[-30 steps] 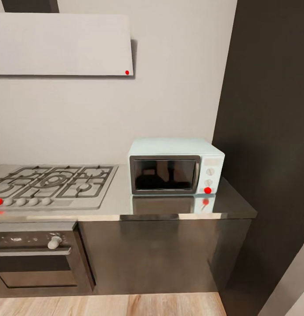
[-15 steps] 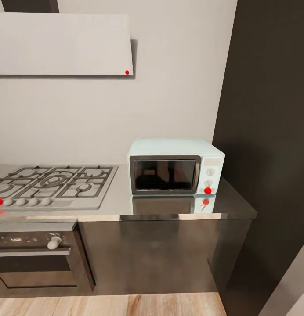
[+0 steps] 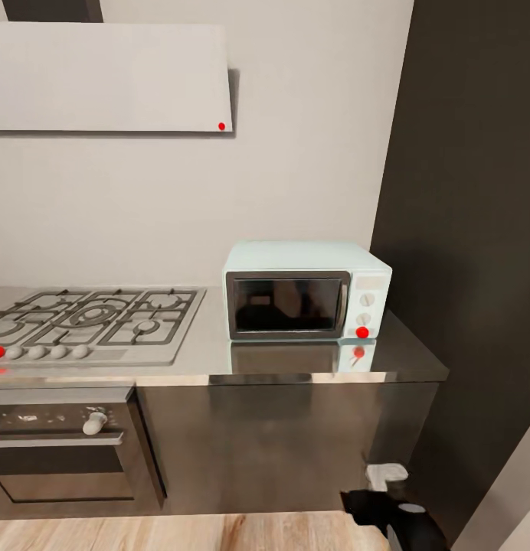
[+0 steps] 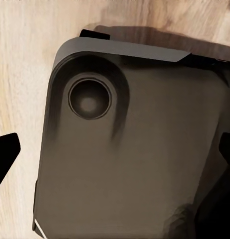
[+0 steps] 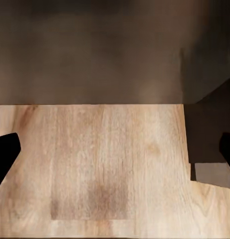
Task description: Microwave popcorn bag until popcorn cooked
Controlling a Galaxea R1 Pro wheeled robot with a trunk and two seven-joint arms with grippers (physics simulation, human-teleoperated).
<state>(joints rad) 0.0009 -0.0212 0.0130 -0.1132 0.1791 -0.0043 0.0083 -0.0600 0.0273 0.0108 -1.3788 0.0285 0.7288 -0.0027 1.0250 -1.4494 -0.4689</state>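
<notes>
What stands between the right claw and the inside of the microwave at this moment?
The microwave sits on the countertop with its dark glass door shut, closing off the inside. The right arm is low in front of the dark cabinets, below the countertop edge. No popcorn bag is visible on the countertop here.

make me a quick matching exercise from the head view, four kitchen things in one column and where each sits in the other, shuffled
Things:
1. microwave
2. hob
3. oven
4. hood

Places:
A. built in under the counter, at the left
B. on the wall, high up at the left
C. on the counter, near its right end
D. set into the counter, left of the mint-blue box

Pairs: 1-C, 2-D, 3-A, 4-B
</notes>
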